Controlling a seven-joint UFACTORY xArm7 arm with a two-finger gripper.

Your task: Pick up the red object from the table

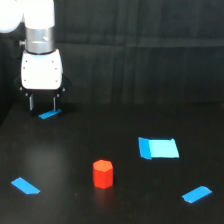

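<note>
Exterior view: we locate the gripper (pixel 42 103) in the upper left of the frame, its two fingers parted and holding nothing, above a blue tape piece (pixel 49 114). We find the red object (pixel 103 173) upright on the table (pixel 75 145), lower centre, well apart from the gripper.

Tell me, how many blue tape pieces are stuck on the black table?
4: a small one under the gripper, the biggest right of the red block, and one near each bottom corner. None looks hidden.
</note>
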